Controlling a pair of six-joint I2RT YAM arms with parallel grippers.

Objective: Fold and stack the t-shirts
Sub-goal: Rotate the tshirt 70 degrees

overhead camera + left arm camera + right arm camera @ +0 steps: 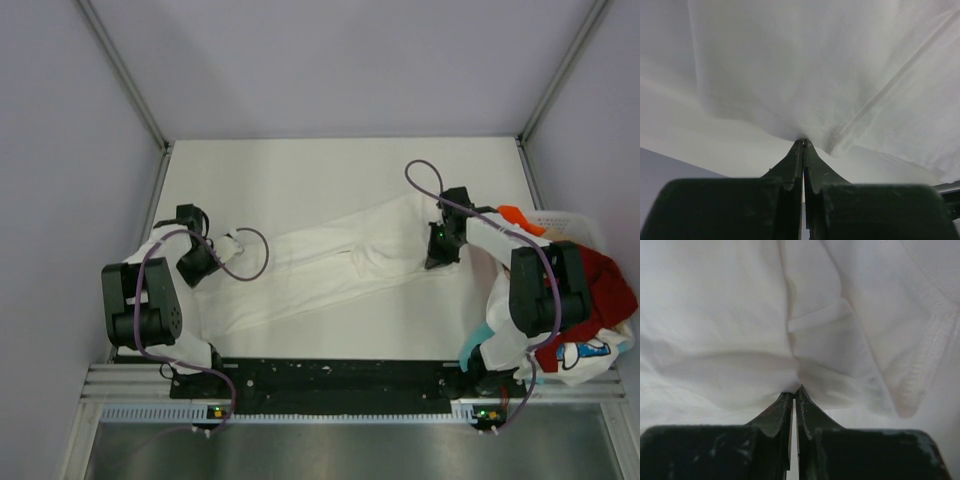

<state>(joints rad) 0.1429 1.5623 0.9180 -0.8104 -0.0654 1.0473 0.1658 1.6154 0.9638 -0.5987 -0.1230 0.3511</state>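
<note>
A white t-shirt [330, 262] is stretched in a long band across the table between both arms; no print shows on it. My left gripper [215, 250] is shut on its left end, and in the left wrist view [804, 142] the cloth fans out from the closed tips. My right gripper [432, 258] is shut on its right end, and the right wrist view [793, 390] shows folds and a hem [920, 365] gathered at the tips. Red [600, 280], orange [518, 216], teal [478, 345] and white blue-graphic [585, 352] tees lie at the right.
A white lattice basket [562, 220] stands at the table's right edge, mostly behind my right arm, with the other tees heaped in and over it. Metal frame posts rise at the back corners. The black base rail runs along the near edge.
</note>
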